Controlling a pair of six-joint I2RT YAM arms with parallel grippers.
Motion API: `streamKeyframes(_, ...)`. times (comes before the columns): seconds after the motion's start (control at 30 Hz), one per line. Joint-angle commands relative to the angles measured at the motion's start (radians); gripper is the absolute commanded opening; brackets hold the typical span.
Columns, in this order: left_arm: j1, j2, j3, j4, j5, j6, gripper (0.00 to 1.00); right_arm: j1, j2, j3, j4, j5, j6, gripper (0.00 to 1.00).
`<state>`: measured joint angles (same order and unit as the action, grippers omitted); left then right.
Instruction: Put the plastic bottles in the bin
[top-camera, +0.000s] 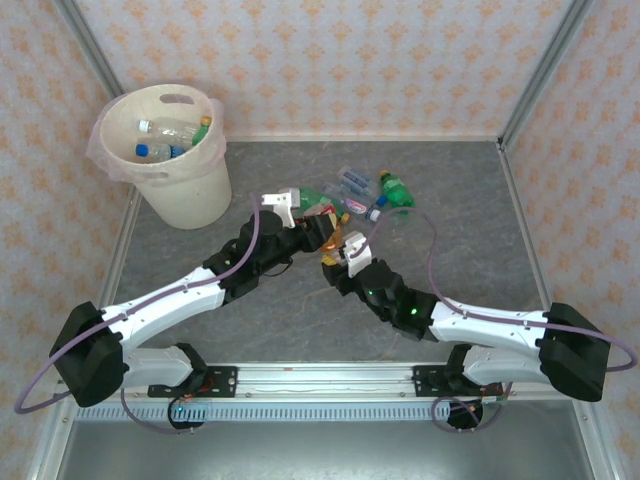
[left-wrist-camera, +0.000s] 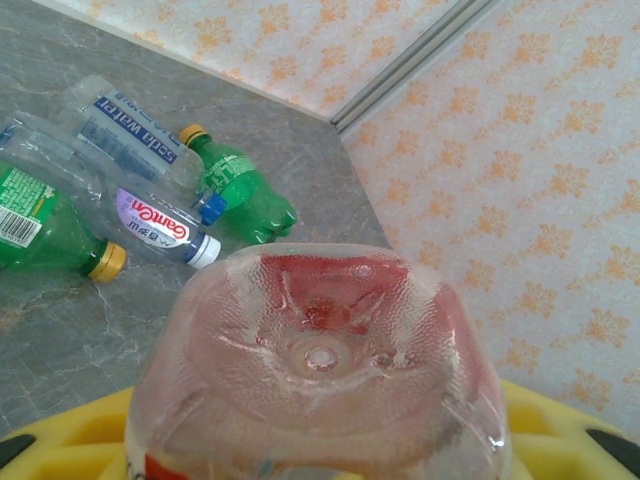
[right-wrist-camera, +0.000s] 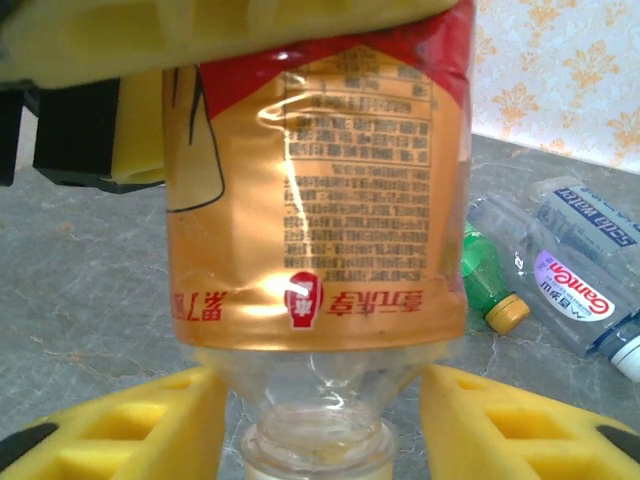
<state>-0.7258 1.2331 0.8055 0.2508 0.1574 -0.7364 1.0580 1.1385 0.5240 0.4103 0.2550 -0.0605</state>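
A clear plastic bottle with a gold and red label (right-wrist-camera: 310, 200) hangs between my two grippers above the table's middle (top-camera: 333, 243). My left gripper (left-wrist-camera: 320, 440) is shut on its base end (left-wrist-camera: 320, 350), and its yellow pad (right-wrist-camera: 200, 40) lies over the label. My right gripper (right-wrist-camera: 325, 420) is open, with a gap between each yellow finger (right-wrist-camera: 130, 420) and the bottle's neck. The cream bin (top-camera: 190, 190) stands at the far left with several bottles (top-camera: 170, 135) inside. Green bottles (top-camera: 395, 190) (left-wrist-camera: 245, 190) and clear bottles (top-camera: 355, 182) (left-wrist-camera: 160, 230) lie in a heap just beyond the grippers.
The grey table (top-camera: 470, 240) is walled by patterned panels at the back and sides. A metal corner post (top-camera: 535, 70) rises at the back right. Cables loop off both arms.
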Motion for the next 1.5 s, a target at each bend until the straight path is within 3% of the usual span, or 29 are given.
streamKeyframes(0.0,0.003,-0.02,0.023,0.017,0.0,-0.005,0.47,0.005,-0.021,0.007,0.045,0.05,0.017,0.65)
streamKeyframes(0.1,0.003,-0.036,0.02,0.011,-0.017,-0.002,0.47,0.005,-0.035,0.004,0.047,0.069,0.031,0.78)
streamKeyframes(0.2,0.003,-0.053,0.018,-0.001,-0.044,0.007,0.48,0.005,-0.059,-0.003,0.048,0.082,0.046,1.0)
streamKeyframes(0.53,0.005,-0.112,0.08,-0.118,-0.181,0.092,0.48,0.005,-0.16,-0.019,0.031,0.098,0.071,1.0)
streamKeyframes(0.93,0.05,-0.179,0.295,-0.407,-0.525,0.29,0.47,0.005,-0.238,-0.012,0.093,0.037,0.061,1.0)
streamKeyframes(1.17,0.134,-0.172,0.437,-0.498,-0.628,0.41,0.47,0.005,-0.217,0.006,0.183,-0.025,0.044,1.0)
streamKeyframes(1.47,0.326,-0.088,0.597,-0.551,-0.614,0.496,0.47,0.005,-0.22,-0.039,0.261,-0.057,0.052,1.0)
